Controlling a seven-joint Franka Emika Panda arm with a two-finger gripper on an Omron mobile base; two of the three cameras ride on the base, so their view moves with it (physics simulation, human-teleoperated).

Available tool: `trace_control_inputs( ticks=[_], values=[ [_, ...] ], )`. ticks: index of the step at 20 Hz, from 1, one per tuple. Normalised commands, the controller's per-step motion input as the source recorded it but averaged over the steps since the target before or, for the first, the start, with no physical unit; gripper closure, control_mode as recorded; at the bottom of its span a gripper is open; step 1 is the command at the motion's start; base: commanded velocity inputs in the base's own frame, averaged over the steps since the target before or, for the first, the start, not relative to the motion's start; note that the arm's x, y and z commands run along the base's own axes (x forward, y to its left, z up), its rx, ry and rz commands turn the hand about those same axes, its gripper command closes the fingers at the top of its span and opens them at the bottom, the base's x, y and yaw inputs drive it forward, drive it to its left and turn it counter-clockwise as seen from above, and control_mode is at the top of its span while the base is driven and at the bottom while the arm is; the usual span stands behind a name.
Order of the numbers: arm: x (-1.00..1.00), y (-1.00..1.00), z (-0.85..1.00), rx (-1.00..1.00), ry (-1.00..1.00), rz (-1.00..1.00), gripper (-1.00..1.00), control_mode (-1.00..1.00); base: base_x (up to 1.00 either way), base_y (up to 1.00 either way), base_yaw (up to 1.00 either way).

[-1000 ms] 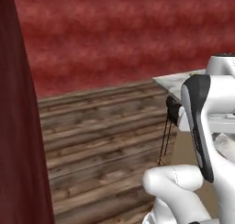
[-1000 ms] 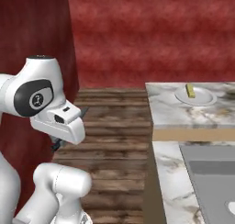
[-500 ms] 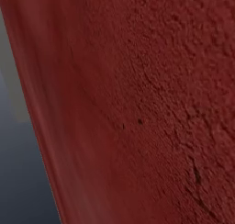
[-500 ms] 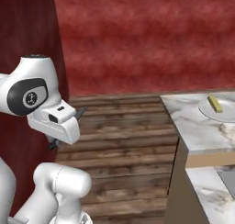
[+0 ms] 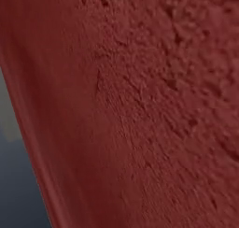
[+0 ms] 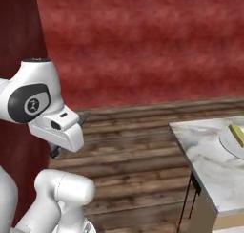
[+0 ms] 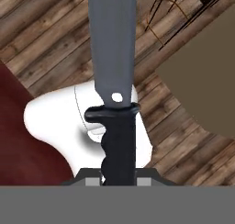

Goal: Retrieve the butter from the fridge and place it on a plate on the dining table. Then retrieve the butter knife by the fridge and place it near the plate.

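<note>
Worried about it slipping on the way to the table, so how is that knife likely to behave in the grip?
The butter knife looks rigid, so probably no flopping. Its ribbed dark handle sits in the shut gripper, likely resisting sliding. The long blade overhangs, so it might pivot.

A rough red wall rises behind the dark wood-plank floor.

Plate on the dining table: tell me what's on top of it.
The butter lies on the plate, at the frame's right edge. The rest of the plate is cut off, so anything else there is unseen.
</note>
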Motion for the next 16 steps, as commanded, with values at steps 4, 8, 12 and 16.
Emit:
trace_control_inputs(
  ticks=[4, 8, 12, 16],
  values=[
    [0.0, 0.0, 0.0, 0.0, 0.0, 0.0, 1.0, 1.0, 1.0, 0.0, -0.13],
    [0.0, 0.0, 0.0, 0.0, 0.0, 0.0, 1.0, 1.0, 1.0, 0.0, -0.23],
    [0.0, 0.0, 0.0, 0.0, 0.0, 0.0, 1.0, 1.0, 1.0, 0.0, -0.38],
    [0.0, 0.0, 0.0, 0.0, 0.0, 0.0, 1.0, 1.0, 1.0, 0.04, -0.43]
  ],
)
